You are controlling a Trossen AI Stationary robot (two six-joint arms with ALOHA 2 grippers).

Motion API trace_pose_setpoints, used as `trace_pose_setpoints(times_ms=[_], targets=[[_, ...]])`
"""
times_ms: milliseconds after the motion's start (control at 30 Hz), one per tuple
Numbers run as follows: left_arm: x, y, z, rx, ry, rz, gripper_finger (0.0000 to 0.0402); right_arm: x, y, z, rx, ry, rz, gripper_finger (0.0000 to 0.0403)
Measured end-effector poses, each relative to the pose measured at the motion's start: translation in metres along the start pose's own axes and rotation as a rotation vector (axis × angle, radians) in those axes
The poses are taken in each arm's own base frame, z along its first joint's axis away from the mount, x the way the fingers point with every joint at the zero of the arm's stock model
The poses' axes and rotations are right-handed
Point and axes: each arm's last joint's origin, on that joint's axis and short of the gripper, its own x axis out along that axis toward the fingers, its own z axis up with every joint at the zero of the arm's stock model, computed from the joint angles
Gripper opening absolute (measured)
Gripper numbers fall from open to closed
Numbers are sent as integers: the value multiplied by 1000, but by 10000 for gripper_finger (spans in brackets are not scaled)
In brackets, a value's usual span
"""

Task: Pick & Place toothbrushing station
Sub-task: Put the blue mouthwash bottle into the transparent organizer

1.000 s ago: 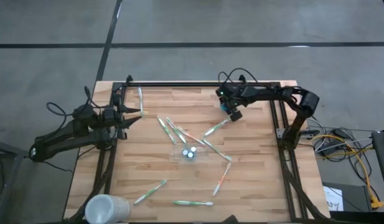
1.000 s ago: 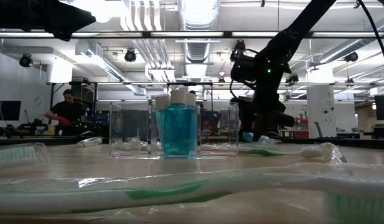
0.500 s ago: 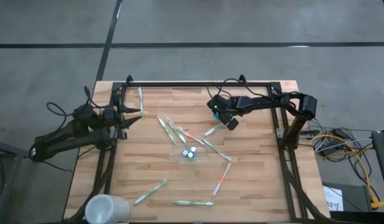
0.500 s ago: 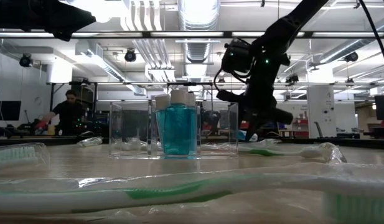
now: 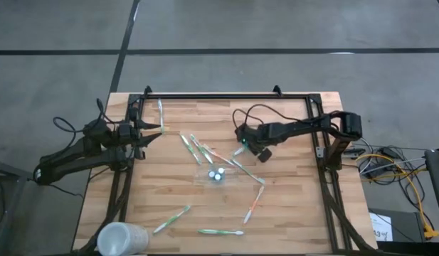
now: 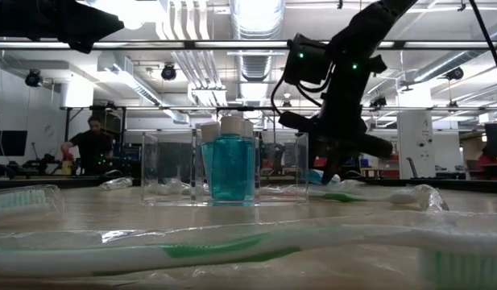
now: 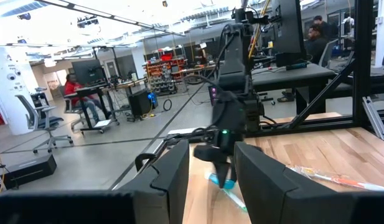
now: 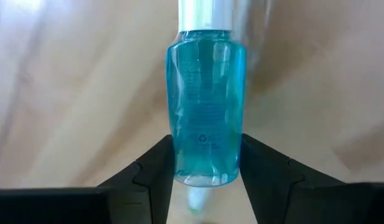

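Observation:
The toothbrushing station (image 5: 217, 174) is a clear plastic holder standing mid-table with small blue bottles (image 6: 229, 167) upright in it. My right gripper (image 5: 245, 147) hovers just to its far right, shut on another small blue bottle (image 8: 205, 115) with a white cap. Slim green, white and orange toothbrushes (image 5: 193, 148) lie scattered flat around the holder. My left gripper (image 5: 154, 131) waits open at the table's left edge, pointing level across the table, with nothing between its fingers. My right gripper pinches the bottle's lower body (image 8: 204, 168), near its base, between its two fingers (image 8: 155, 167). The fingers slant steeply down from the table's right side and stand across the bottle. The white cap (image 8: 204, 14) points off to the side, and the bottle looks clear of the table.
A frosted white cup (image 5: 121, 238) lies at the near left corner. More toothbrushes lie near the front edge (image 5: 220, 232), right of centre (image 5: 255, 203) and at the far left (image 5: 161, 114). A black frame (image 5: 226, 95) rims the far edge and both sides.
My right gripper has swung from the far right part of the table toward the left and nearer, toward the clear holder, carrying the blue bottle. Its wrist has rolled a little on the way.

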Motion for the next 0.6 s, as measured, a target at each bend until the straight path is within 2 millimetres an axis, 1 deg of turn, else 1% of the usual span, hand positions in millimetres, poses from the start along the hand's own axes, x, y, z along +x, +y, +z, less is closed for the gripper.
trace_pose_setpoints(times_ms=[200,400,600], targets=[[0,0,0,0,0,0,133,-5,-17,-19,-64,19,-22,155],[0,0,0,0,0,-1,133,-11,-35,-38,-136,82,-56,162],[0,0,0,0,0,0,133,-17,-54,-52,-299,125,-118,157]])
